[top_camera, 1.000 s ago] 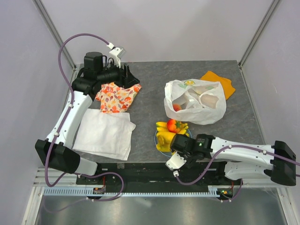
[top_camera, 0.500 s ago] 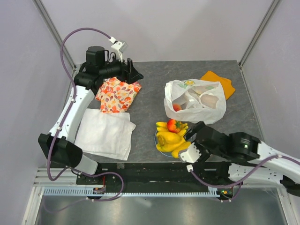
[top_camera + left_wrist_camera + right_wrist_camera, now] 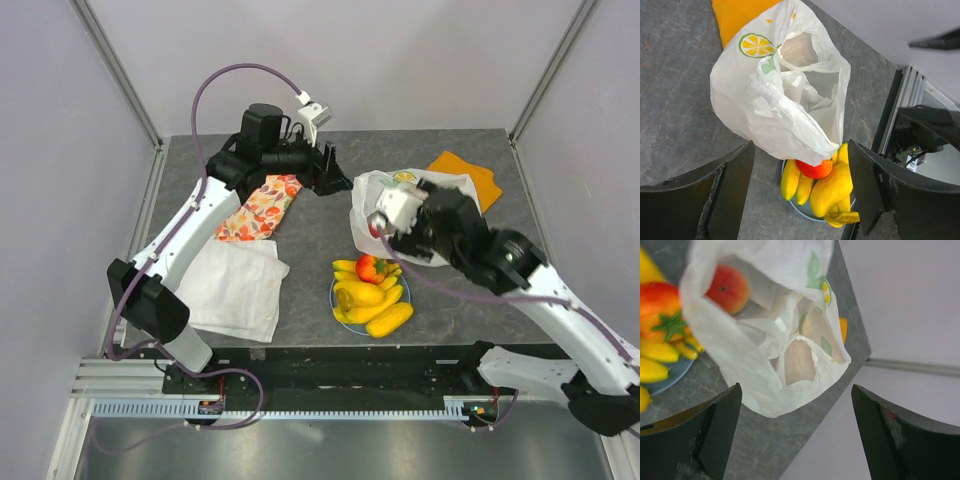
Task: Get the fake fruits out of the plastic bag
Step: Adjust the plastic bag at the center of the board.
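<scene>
- Starting nearest the arms: most of the fake fruits (image 3: pixel 368 295) are already sitting piled on the light-blue plate (image 3: pixel 671 380). That's the yellow bananas (image 3: pixel 385 318) plus a red-orange fruit with a green top (image 3: pixel 368 267).
- Just behind the plate, the plastic bag (image 3: pixel 785 105) is lying slumped on the worktop (image 3: pixel 310 240). Its mouth is facing the plate, and its rim looks to be brushing the pile.
- One peach (image 3: pixel 727 287) is sitting inside, right by the opening. Some pale shapes are showing through the film deeper in, and I can't tell what they are.
- Right claw (image 3: pixel 796 387) is hovering over the bag, fingers spread wide and gripping nothing.
- Left claw (image 3: pixel 801 144) is reaching in from the far-left side and pointing at the bag. It's also wide apart and empty.
- Handling guess: the peach looks like glossy hard plastic, so it's probably light, rigid and a bit slippery. I'm thinking squeeze it across the widest part so it isn't popping out sideways.
- The bag is thin, crinkly and floppy, and likely weighs next to nothing. I'm betting it drags along with whatever gets pulled, so one claw pinching the rim or a handle while the other goes in seems smart.
- Farthest back, an orange cloth (image 3: pixel 475 172) is poking out behind the bag. A floral cloth (image 3: pixel 258 208) and a white cloth (image 3: pixel 235 290) are lying off to the left, well apart from it.
</scene>
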Robot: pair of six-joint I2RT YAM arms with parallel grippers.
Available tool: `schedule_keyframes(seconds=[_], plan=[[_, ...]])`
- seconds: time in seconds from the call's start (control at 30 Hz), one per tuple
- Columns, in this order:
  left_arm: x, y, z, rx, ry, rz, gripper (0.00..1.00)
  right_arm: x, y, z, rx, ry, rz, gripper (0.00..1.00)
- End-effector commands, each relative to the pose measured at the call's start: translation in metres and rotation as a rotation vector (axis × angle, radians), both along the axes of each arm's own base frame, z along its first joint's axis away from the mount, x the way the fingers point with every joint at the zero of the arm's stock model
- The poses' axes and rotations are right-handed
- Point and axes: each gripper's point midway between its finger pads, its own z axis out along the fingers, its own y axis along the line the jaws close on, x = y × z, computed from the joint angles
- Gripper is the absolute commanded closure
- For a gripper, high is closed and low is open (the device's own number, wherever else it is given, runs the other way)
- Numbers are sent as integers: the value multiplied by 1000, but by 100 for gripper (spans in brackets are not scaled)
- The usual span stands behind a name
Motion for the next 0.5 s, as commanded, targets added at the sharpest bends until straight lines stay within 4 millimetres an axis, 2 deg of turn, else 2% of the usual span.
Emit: schedule_keyframes(seconds=[0.0, 0.03, 0.07, 0.1, 0.13, 0.17, 0.2, 0.27, 0.3, 0.33, 0.37, 0.4, 0.43, 0.47], plan=[[5, -11, -7, -17, 59, 11, 18, 80, -11, 30, 344, 34, -309, 4], [7, -13, -9, -13, 67, 19, 18, 91, -7, 46, 430, 48, -302, 4], [8, -16, -11, -13, 73, 14, 18, 109, -10, 34, 440, 95, -345, 4], [8, -24, -15, -9, 79, -1, 18, 118, -21, 29, 457, 125, -388, 8], [8, -27, -17, -6, 83, -8, 18, 123, -15, 34, 480, 144, -359, 10], [8, -31, -19, -3, 86, -12, 18, 130, -14, 21, 467, 186, -360, 12], [6, -36, -19, -3, 88, -25, 18, 130, -14, 12, 461, 229, -352, 19], [8, -44, -31, 13, 109, -33, 20, 131, -8, -13, 471, 332, -341, 25], [6, -49, -31, 15, 105, -47, 26, 130, -14, -25, 475, 375, -361, 33], [6, -53, -40, 25, 124, -55, 57, 125, -9, -40, 489, 442, -344, 36], [7, -54, -41, 28, 126, -54, 76, 125, -9, -57, 479, 493, -346, 39], [8, -55, -44, 38, 130, -48, 90, 121, -11, -68, 471, 540, -349, 45], [11, -53, -47, 52, 126, -29, 98, 116, -11, -85, 454, 592, -345, 45], [10, -52, -49, 60, 127, -30, 98, 112, -6, -103, 453, 660, -327, 46]])
